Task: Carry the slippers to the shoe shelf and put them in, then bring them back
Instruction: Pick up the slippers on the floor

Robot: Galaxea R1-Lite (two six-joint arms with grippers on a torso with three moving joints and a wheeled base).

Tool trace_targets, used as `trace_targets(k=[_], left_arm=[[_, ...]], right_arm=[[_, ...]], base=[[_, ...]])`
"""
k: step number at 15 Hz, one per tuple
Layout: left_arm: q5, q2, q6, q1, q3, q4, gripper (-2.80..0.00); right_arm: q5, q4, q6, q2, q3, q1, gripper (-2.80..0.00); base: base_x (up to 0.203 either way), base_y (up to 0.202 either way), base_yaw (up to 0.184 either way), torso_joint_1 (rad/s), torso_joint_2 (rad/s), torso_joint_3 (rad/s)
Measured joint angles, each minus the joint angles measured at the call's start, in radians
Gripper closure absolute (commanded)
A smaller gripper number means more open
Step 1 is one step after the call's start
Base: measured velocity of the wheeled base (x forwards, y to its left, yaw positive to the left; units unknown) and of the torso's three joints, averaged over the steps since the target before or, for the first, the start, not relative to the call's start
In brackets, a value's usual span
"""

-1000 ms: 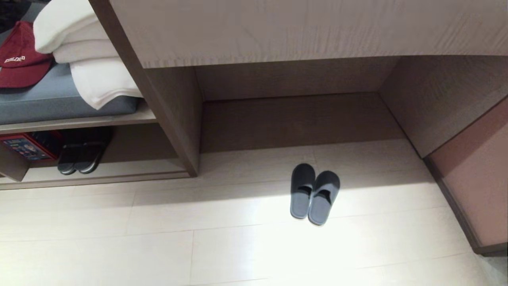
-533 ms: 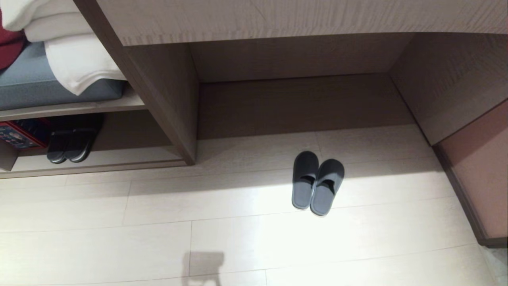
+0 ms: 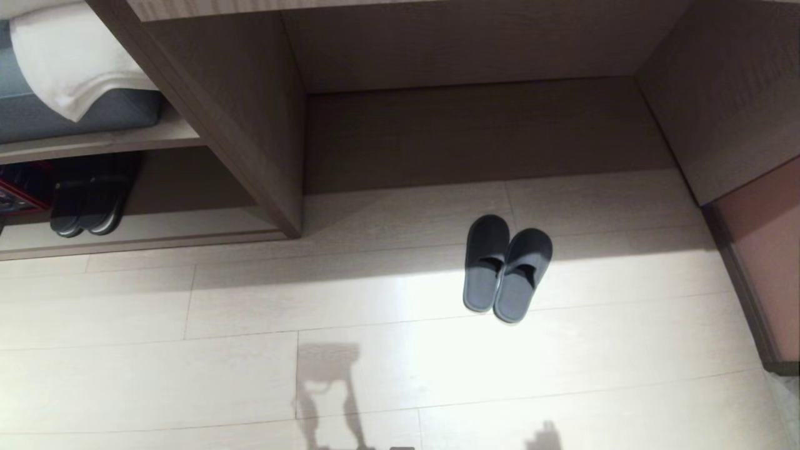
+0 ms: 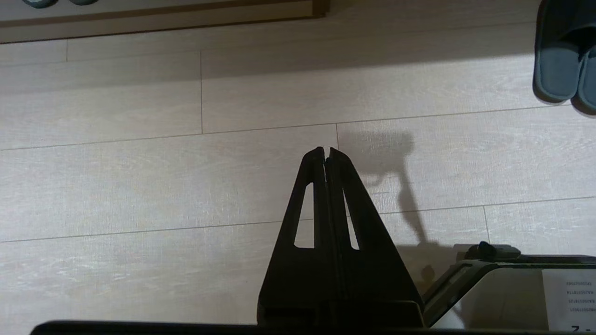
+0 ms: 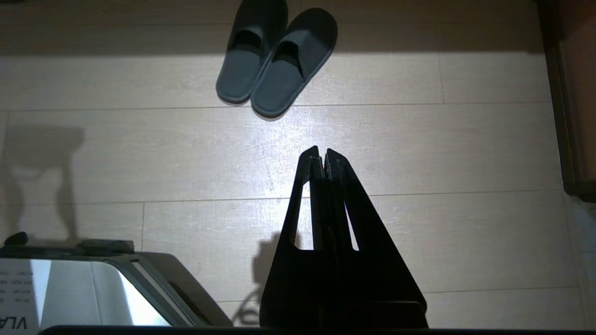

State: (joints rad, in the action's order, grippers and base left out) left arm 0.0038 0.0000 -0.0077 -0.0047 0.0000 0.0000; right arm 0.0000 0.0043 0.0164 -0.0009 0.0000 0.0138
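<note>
While parked, both grippers point(image 4: 326, 151) point(image 5: 322, 151) closed, empty

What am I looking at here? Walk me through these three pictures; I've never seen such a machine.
It is a wheeled robot with two arms. One picture looks down from its head; the other two come from cameras on its wrists. The black wedges are the left gripper and right gripper, both shut and holding nothing, above the floor. The slippers lie side by side on the floor, in front of a wooden shelf. A darker pair sits in a low compartment to the left.
</note>
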Motion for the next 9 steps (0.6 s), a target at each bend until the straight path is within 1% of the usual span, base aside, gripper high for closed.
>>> trace_targets(k=[9], left_arm=[[0.000, 0.000, 0.000, 0.000, 0.000, 0.000, 0.00]], right_arm=[[0.000, 0.000, 0.000, 0.000, 0.000, 0.000, 0.00]], base=[[0.000, 0.000, 0.000, 0.003, 0.00, -0.197]])
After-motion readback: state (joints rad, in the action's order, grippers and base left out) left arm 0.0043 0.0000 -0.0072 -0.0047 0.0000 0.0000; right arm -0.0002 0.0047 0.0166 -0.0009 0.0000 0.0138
